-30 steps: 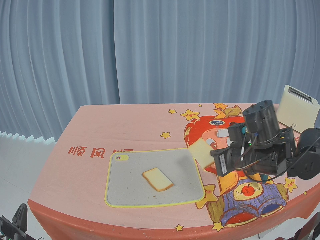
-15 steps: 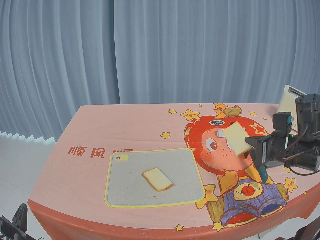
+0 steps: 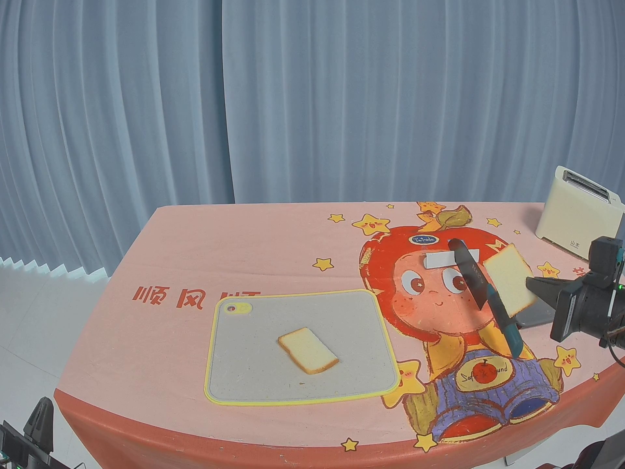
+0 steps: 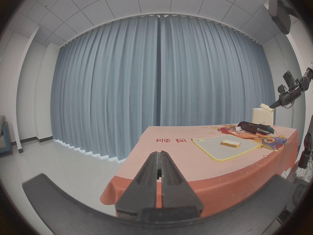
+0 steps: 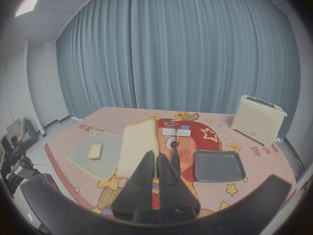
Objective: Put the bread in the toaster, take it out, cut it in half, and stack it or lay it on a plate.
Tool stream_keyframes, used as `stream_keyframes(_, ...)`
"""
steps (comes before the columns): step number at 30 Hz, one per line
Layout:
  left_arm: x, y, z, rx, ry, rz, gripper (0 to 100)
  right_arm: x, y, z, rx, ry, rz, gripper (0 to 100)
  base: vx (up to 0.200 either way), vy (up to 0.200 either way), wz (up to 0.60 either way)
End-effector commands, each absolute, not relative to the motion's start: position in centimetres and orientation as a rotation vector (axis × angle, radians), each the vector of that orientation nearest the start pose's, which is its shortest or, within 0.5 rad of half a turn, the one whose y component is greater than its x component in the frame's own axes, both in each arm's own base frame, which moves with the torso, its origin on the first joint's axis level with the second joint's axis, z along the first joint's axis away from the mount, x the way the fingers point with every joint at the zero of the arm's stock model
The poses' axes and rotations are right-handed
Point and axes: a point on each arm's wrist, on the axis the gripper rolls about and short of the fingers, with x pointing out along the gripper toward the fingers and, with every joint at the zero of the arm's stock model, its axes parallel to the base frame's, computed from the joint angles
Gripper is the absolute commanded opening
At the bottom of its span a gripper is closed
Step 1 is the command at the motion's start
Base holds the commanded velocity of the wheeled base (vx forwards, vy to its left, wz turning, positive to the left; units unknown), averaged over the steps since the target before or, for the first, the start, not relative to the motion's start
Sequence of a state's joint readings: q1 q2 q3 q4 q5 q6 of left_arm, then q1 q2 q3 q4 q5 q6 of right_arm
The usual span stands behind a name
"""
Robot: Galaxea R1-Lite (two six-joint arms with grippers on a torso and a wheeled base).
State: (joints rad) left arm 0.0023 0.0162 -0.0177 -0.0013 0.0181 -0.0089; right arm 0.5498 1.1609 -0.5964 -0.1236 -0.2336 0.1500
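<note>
My right gripper (image 3: 532, 286) is shut on a whole bread slice (image 3: 510, 279), held upright in the air over the table's right part, above the knife (image 3: 485, 292) and the grey tray (image 3: 535, 317). In the right wrist view the slice (image 5: 138, 151) stands clamped by one edge in the gripper (image 5: 156, 156). The cream toaster (image 3: 578, 213) stands at the back right, slot up, farther right than the slice. A smaller bread piece (image 3: 308, 350) lies on the grey cutting board (image 3: 247, 359). My left gripper (image 4: 159, 156) is shut on nothing, low and off the table's left side.
The knife (image 5: 175, 147) with a dark blade and teal handle lies beside the grey tray (image 5: 218, 165), between the board (image 5: 107, 162) and the toaster (image 5: 257, 119). A pink printed cloth covers the table; curtains hang behind.
The right arm has carried the bread slice rightward from the board's right edge, past the knife, toward the toaster. The piece on the board has not moved.
</note>
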Motion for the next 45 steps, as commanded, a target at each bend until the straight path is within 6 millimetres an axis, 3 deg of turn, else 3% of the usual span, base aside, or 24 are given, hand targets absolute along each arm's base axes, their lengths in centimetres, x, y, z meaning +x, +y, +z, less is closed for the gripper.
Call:
stream_keyframes(1,-2.2,0.0,7.6,-0.009,0.003,0.021,0,13.0,7.2,20.4,-0.011,0.396,0.271,0,0.0,0.0,0.0)
stream_keyframes(24,-2.2,0.0,7.6,-0.009,0.003,0.021,0,13.0,6.6,20.2,-0.01,0.403,0.234,0,0.0,0.0,0.0)
stream_keyframes(32,-2.3,0.0,7.6,-0.009,0.001,0.021,0,12.3,6.2,18.6,-0.024,0.447,0.241,0,0.0,0.0,0.0)
stream_keyframes(45,-2.3,0.0,7.6,-0.006,0.001,0.023,0,12.3,6.6,18.5,-0.026,0.449,0.259,0,0.0,0.0,0.0)
